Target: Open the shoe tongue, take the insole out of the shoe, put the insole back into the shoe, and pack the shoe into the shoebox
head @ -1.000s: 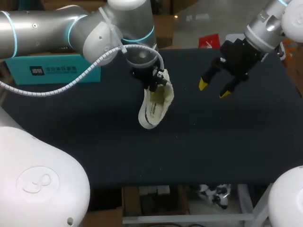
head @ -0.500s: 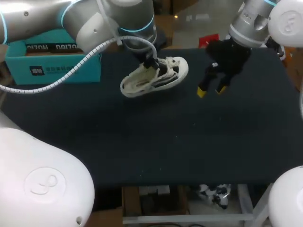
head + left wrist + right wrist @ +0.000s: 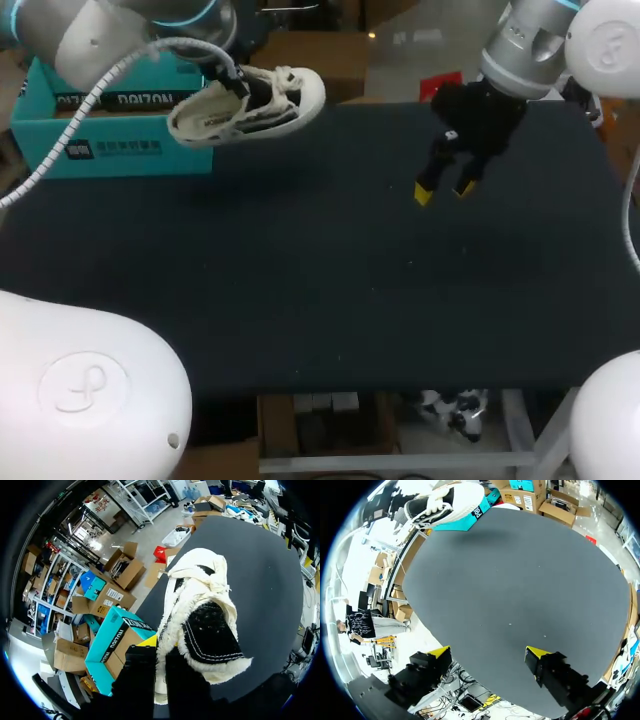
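One shoe [image 3: 250, 103] in left gripper [image 3: 159, 670]

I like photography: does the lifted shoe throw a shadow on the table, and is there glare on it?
Head view: the table is too dark to show a shadow under the shoe. Right wrist view: a faint darker patch on the table near the shoe. Left wrist view: shoe evenly lit, no glare.

white shoe [image 3: 250, 103] (black trim) held aloft lengthwise beside the teal shoebox [image 3: 110, 150].
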